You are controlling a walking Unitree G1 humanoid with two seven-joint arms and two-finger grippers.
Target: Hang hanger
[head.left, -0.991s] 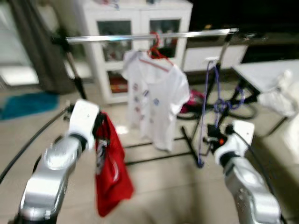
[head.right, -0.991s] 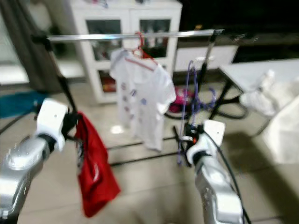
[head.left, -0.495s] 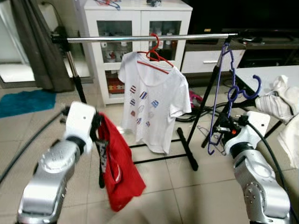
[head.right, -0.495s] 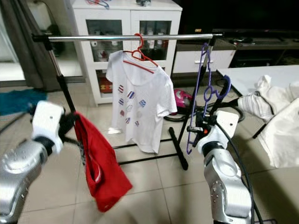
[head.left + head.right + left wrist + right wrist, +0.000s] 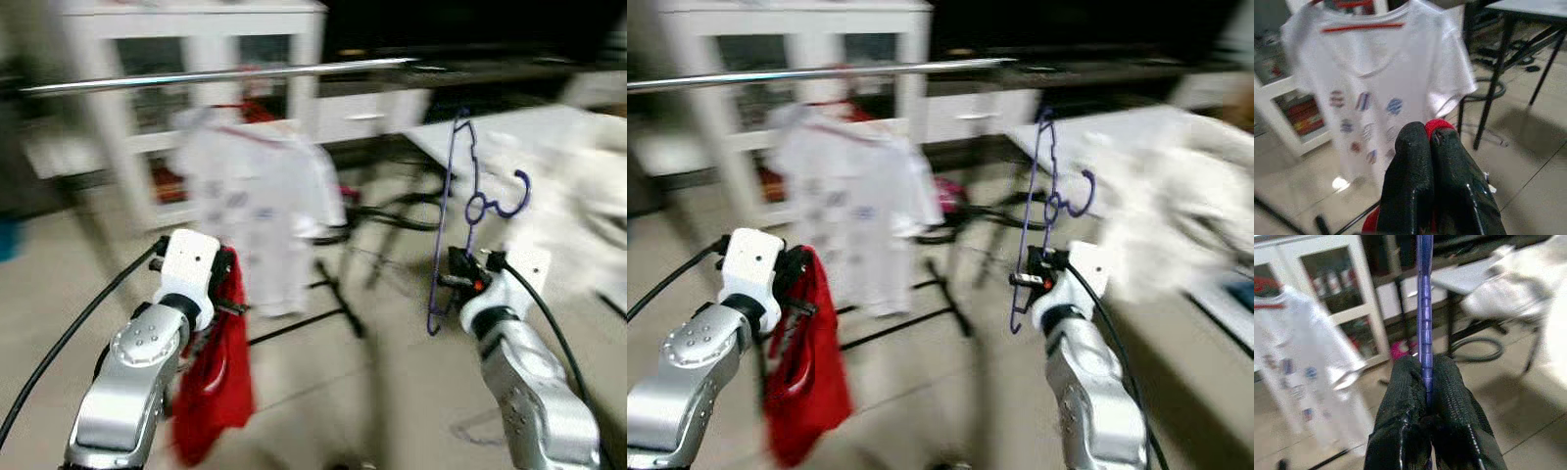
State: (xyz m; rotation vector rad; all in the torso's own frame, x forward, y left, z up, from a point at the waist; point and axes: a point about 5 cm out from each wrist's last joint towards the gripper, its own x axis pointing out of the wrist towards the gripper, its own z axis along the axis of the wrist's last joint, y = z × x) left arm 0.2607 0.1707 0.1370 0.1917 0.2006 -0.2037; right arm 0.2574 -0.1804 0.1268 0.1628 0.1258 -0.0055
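My right gripper (image 5: pixel 458 277) is shut on a purple hanger (image 5: pixel 453 196) that stands upright at the right, its hook beside it; in the right wrist view its bar (image 5: pixel 1424 308) runs up between the fingers (image 5: pixel 1405 406). My left gripper (image 5: pixel 223 279) is shut on a red shirt (image 5: pixel 217 382) that hangs down; a red fold (image 5: pixel 1437 126) shows between the fingers (image 5: pixel 1410 166). Ahead, a silver clothes rail (image 5: pixel 216 75) carries a white printed T-shirt (image 5: pixel 257 201) on a red hanger (image 5: pixel 1362 27). The head views are blurred.
A white glass-door cabinet (image 5: pixel 186 49) stands behind the rail. A table (image 5: pixel 509 127) with pale clothing (image 5: pixel 1156 211) is at the right. The rail's black base legs (image 5: pixel 333 294) and cables (image 5: pixel 392 215) lie on the tiled floor.
The whole picture has shifted left and blurred, so the camera has turned right. Both grippers keep their hold on the red shirt and the purple hanger.
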